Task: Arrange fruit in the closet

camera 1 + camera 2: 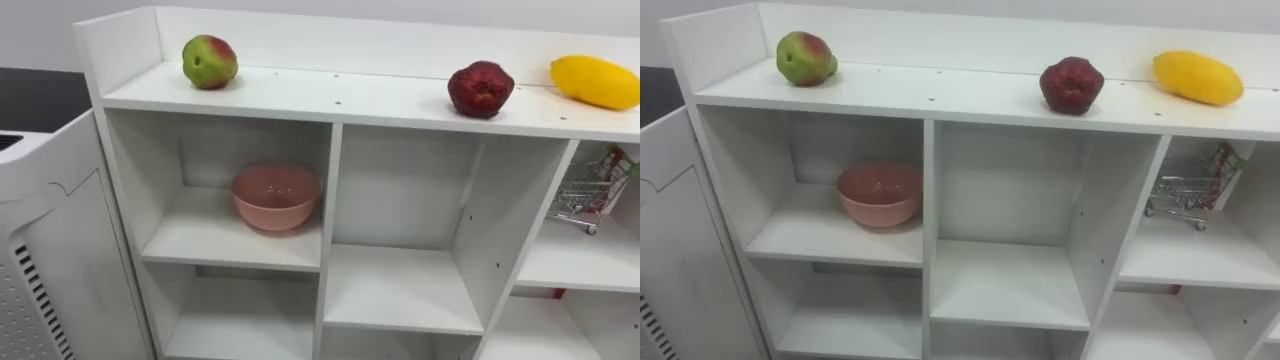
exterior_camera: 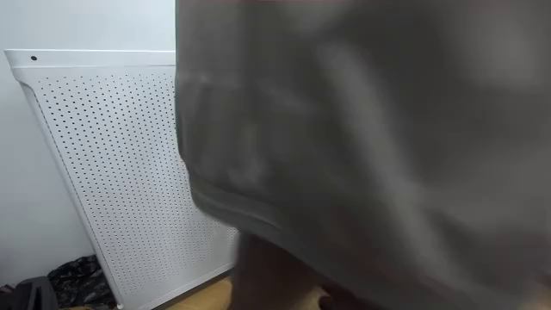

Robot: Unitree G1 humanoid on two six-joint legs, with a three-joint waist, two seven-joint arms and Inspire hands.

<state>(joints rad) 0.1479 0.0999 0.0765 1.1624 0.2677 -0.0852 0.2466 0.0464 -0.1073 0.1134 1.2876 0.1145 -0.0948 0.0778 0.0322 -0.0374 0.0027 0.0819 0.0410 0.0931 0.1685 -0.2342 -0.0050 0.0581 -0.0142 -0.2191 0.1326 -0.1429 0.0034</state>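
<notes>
The white closet (image 1: 330, 100) has an open front. Its top shelf is walled by a low rail along the back edge and a raised side at the left end. All three fruits lie on this top shelf. The apple (image 1: 209, 61), green with a red blush, sits near the back left corner, just beside the raised side and well back from the front edge. The dark red fruit (image 1: 481, 89) sits right of the middle, close to the front edge. The yellow mango (image 1: 596, 81) lies on its side farther right, nearer the back rail and apart from the red fruit. A long bare stretch of shelf runs between the apple and the red fruit. Below, upright dividers split the closet into compartments. A pink bowl (image 1: 275, 196) sits upright in the upper left compartment, toward its right divider. A small wire cart (image 1: 590, 190) stands in the right compartment. The middle compartment shows bare board from divider to divider. A perforated white panel (image 1: 50, 250) stands close against the closet's left side. In the room view, grey cloth (image 2: 370, 146) hangs close in front of the camera beside that panel. Whether either robot hand is released or clenched cannot be told.
</notes>
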